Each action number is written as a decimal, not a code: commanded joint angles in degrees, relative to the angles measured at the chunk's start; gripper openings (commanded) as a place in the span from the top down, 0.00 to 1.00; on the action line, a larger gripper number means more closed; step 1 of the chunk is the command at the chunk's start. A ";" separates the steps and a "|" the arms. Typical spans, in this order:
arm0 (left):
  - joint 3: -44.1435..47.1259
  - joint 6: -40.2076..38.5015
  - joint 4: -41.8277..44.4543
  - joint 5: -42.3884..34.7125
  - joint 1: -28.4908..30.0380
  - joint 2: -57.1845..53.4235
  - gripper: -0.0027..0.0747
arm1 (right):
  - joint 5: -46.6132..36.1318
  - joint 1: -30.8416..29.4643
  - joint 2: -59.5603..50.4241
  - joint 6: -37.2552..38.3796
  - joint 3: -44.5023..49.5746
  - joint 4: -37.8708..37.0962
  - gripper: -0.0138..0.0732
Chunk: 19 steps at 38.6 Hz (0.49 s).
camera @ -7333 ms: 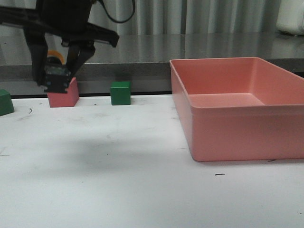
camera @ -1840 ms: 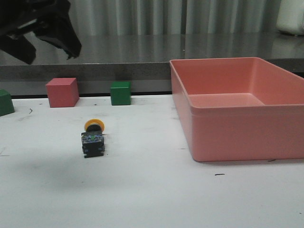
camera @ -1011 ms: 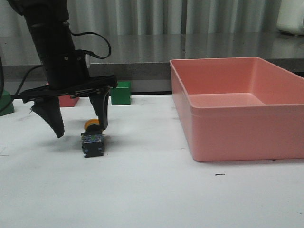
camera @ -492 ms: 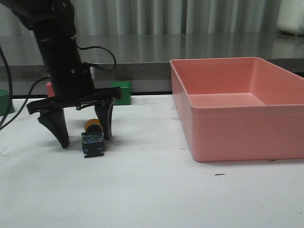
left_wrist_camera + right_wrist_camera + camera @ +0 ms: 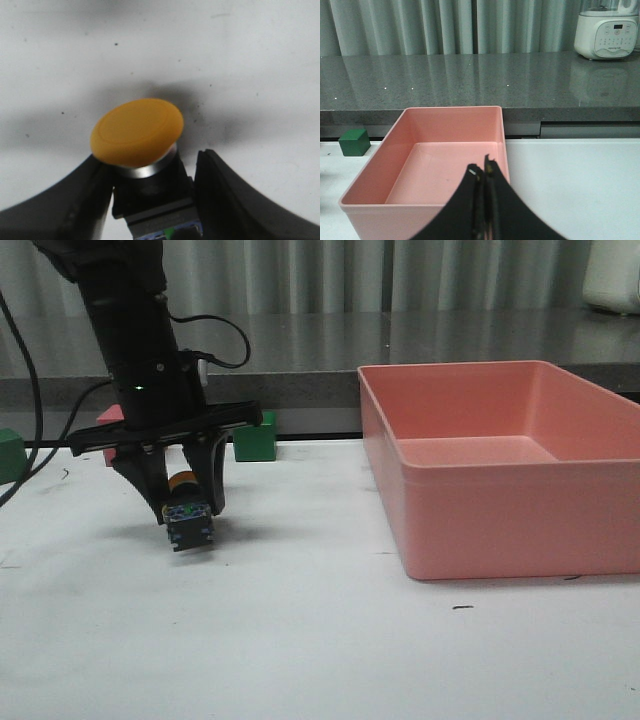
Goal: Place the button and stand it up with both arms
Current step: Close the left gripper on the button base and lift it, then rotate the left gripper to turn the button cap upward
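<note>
Left tool [image 5: 186, 512] pinches the button [image 5: 187, 520] by its black body, long axis lying w/ cap pointing away, right tool [image 5: 482, 172] pressed together & far off.

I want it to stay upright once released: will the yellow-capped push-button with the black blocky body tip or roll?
The yellow-capped push-button looks stiff. Its cap overhangs the body, so it may tip. The left gripper clamps the body's flat sides, so slipping seems unlikely.

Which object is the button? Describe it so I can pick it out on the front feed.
Find the big pink bin on the white table, then look left to the left gripper. Between its fingers sits the button: yellow cap, silver collar, black body, unlike the plain green cube behind.
</note>
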 commanded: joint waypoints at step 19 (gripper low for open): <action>14.79 0.19 9.55 -27.47 -2.10 -17.74 0.82 | -4.87 -0.31 0.58 -0.65 -1.33 -0.72 0.92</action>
